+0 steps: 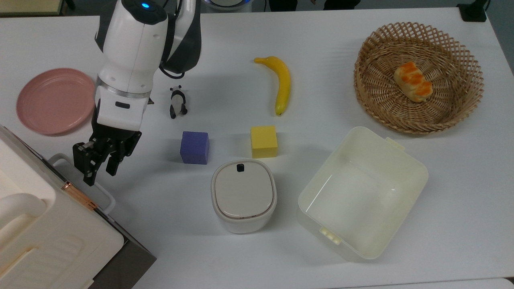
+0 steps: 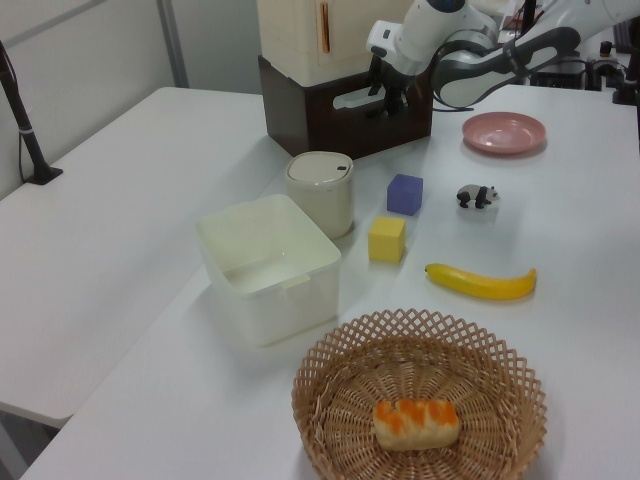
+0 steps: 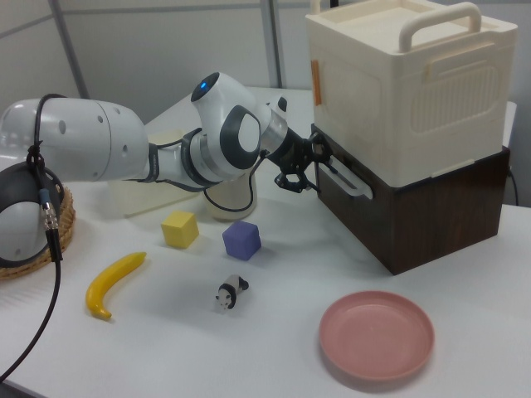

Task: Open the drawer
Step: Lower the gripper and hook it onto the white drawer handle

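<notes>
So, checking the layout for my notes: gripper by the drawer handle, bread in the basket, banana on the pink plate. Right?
Not quite. In the top view the banana lies on the bare table; the pink plate holds nothing. The gripper by the drawer handle and the bread in the basket are right.

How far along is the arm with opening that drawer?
Done: the gripper has reached the white loop handle on the drawer front. In hand: its fingers are open around the handle's upper end, not yet closed. Left: gripping and pulling; the drawer front sits flush with the cabinet, so nothing is open.
</notes>
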`<move>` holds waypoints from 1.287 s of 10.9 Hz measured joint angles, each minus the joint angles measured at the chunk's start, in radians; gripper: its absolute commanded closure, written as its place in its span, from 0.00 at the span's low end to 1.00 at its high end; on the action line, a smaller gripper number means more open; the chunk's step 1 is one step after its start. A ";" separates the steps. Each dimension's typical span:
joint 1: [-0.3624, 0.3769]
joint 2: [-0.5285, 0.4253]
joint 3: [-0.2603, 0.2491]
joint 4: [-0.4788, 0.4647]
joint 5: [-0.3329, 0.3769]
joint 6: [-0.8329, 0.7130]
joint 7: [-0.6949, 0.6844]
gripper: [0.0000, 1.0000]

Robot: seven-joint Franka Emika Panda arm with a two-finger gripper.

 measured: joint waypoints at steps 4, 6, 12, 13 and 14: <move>-0.005 0.001 -0.002 0.002 0.000 0.002 0.000 0.64; -0.006 0.004 -0.006 0.005 0.000 0.011 0.000 0.78; -0.006 0.015 -0.011 0.024 -0.011 0.019 0.004 0.90; -0.006 0.015 -0.011 0.024 -0.011 0.019 0.004 0.90; -0.006 0.015 -0.011 0.024 -0.011 0.019 0.005 0.91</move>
